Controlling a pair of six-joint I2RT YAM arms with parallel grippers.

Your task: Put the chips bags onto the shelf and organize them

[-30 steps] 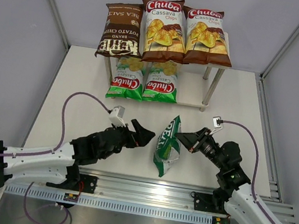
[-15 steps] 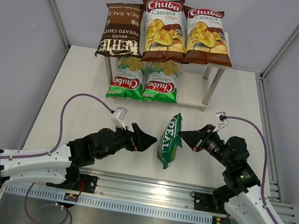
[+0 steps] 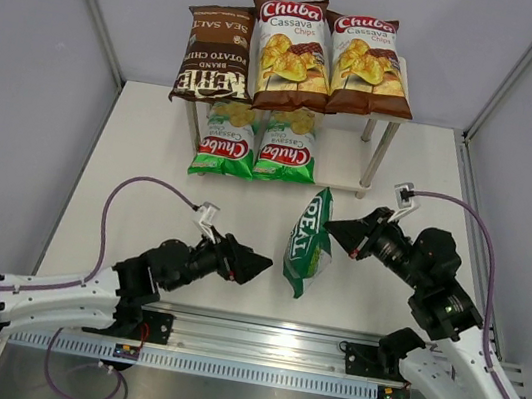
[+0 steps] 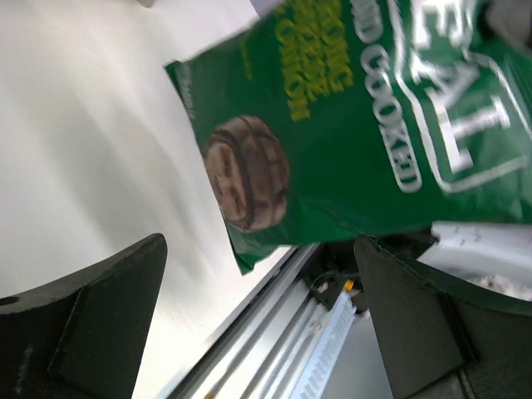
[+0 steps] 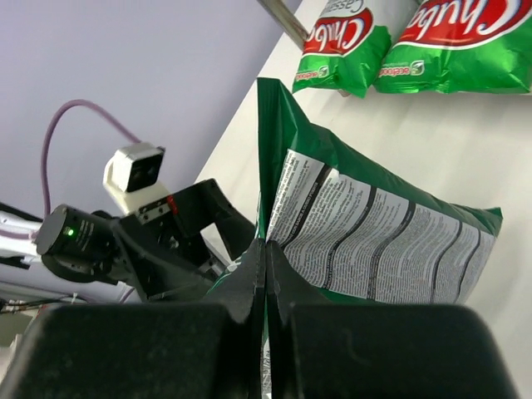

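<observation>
Right gripper (image 3: 334, 233) clamping one REAL bag (image 3: 308, 242) before shelf (image 3: 378, 157); left gripper (image 3: 259, 259) gaping alongside (not touching). Shelf bearing five: Kettle bag (image 3: 213, 55), two Chuba Cassava bags (image 3: 289, 51) (image 3: 373, 65) atop; two green Chuba bags (image 3: 225, 143) (image 3: 287, 147) below.

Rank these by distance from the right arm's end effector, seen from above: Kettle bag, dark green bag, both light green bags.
From the right end effector:
1. Dark green REAL bag, pinched in it.
2. Right light green Chuba bag, lower tier of the shelf.
3. Left light green Chuba bag, beside it.
4. Kettle bag, top tier, far left.
</observation>
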